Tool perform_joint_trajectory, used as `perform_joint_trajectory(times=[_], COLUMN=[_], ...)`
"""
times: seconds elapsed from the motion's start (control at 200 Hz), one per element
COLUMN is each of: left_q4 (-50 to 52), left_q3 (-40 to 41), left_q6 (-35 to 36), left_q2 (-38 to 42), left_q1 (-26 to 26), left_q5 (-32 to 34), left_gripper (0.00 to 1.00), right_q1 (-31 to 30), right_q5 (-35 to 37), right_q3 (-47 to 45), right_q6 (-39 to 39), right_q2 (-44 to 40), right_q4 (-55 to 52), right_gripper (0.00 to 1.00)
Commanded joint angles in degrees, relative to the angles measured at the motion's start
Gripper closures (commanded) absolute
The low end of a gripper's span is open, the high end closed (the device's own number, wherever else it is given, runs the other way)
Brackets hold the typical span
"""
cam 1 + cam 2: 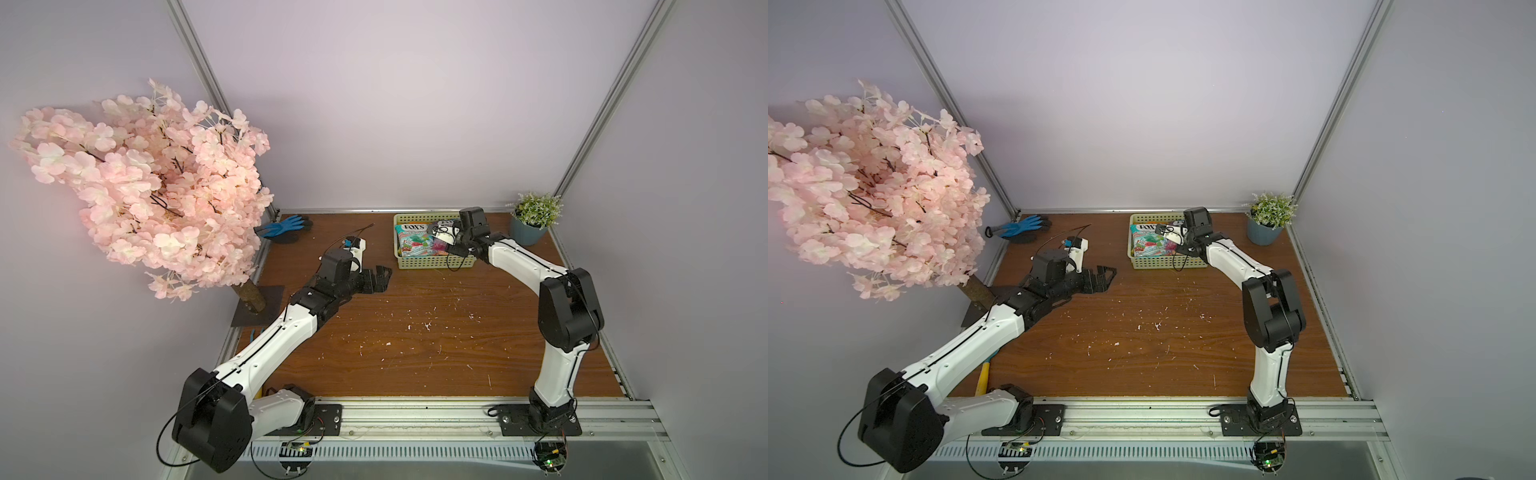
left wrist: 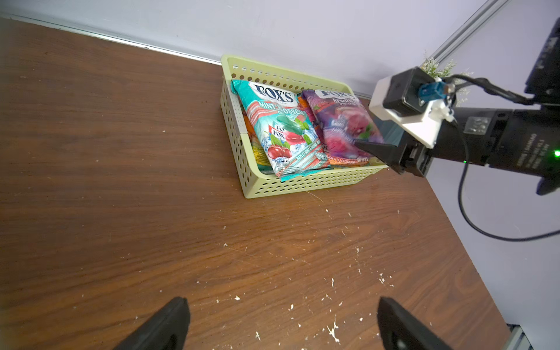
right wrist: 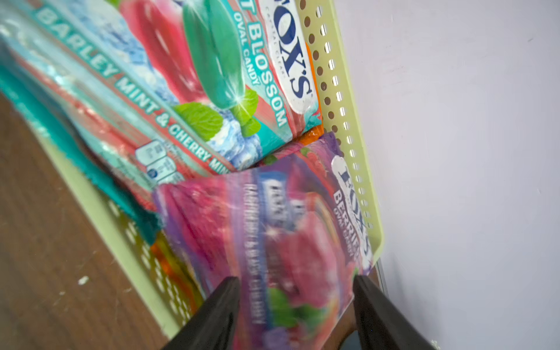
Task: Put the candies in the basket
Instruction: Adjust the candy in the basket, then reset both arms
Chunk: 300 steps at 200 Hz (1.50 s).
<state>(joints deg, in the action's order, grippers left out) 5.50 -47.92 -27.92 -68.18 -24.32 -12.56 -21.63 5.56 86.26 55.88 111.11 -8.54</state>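
Note:
The pale yellow-green basket (image 1: 424,262) (image 2: 303,185) stands at the back of the wooden table, near the wall. Candies lie inside it: a teal bag (image 2: 281,127) (image 3: 181,91), a purple bag (image 2: 342,124) (image 3: 272,218), and orange bags (image 3: 169,263) showing underneath. My right gripper (image 1: 440,232) (image 3: 295,280) hovers over the basket's right half with its jaws apart, straddling the purple bag, which rests on the pile. My left gripper (image 1: 384,276) (image 2: 281,303) hangs wide open above bare table left of the basket, holding nothing.
A blue glove (image 1: 284,227) lies at the back left. A potted plant (image 1: 528,230) stands in the back right corner. A pink blossom tree (image 1: 145,187) rises over the table's left edge from a dark base plate (image 1: 257,307). White flecks dot the wood.

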Motion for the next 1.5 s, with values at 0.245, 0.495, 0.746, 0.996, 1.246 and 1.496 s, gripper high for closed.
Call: perform_joint_trajectory(times=[0.245, 0.495, 0.746, 0.996, 1.246, 1.496], left_q4=[0.9, -4.9, -25.3, -41.4, -48.0, -41.6], left_q3=[-0.9, 0.0, 10.8, 24.6, 29.6, 26.1], left_q6=[1.3, 6.8, 20.0, 26.8, 24.5, 22.9], left_q2=[-0.5, 2.2, 8.4, 9.0, 1.7, -6.1], left_q1=[0.5, 0.5, 0.4, 0.5, 2.2, 11.7], left_q5=[2.4, 11.9, 15.2, 33.3, 44.8, 45.0], left_gripper=[0.0, 0.0, 0.0, 0.0, 0.0, 0.0], right_q1=[0.3, 0.4, 0.4, 0.7, 3.0, 10.2], right_q5=[-0.6, -5.2, -8.6, 3.7, 11.2, 10.0], right_q3=[-1.6, -9.2, -30.5, -53.4, -63.5, -66.1], right_q6=[-4.6, -17.8, -42.7, -58.5, -58.8, -53.8], right_q2=[-3.7, -17.6, -38.0, -51.5, -45.8, -37.9], right_q4=[0.1, -1.7, 9.4, 23.4, 43.3, 58.9], right_gripper=[0.33, 0.27, 0.01, 0.01, 0.01, 0.01])
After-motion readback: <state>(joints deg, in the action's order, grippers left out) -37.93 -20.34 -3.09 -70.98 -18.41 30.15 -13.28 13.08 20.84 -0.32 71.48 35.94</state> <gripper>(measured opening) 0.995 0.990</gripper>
